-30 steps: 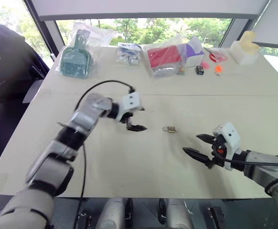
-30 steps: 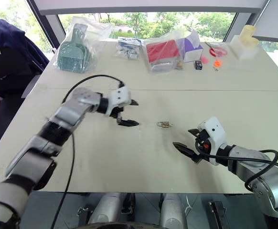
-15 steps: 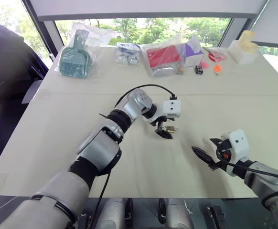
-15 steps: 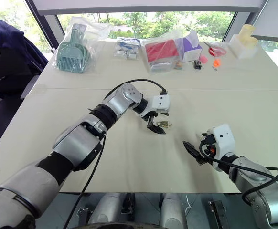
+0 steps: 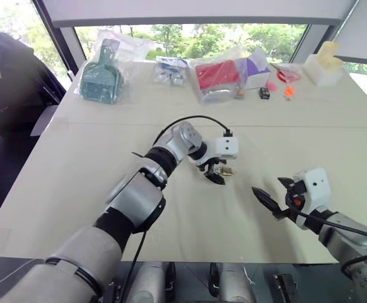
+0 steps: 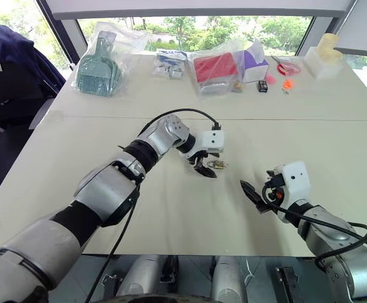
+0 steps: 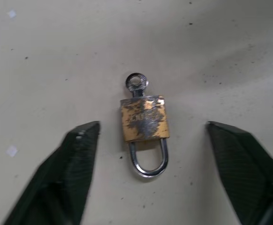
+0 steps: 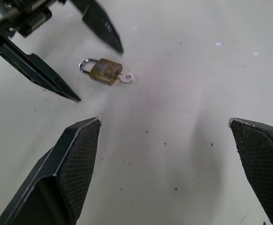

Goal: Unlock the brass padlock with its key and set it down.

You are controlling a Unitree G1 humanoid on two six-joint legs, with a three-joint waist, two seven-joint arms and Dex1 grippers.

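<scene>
The brass padlock lies flat on the pale table, its silvery shackle closed and its key stuck in the bottom of the body. My left gripper hovers low over it, open, with one black finger on each side and a gap to the lock on both. In the right wrist view the padlock sits between those same two fingers. My right gripper is open and empty, off to the right of the lock and nearer the table's front edge.
Along the far edge stand bagged items: a green tool, a red box, a purple-and-white box, a white container and small orange bits. A dark jacket hangs at the left.
My left arm has swung right and down to the padlock, and its fingers now straddle the lock, standing closer together than before. The right gripper has shifted a little to the right and turned somewhat.
</scene>
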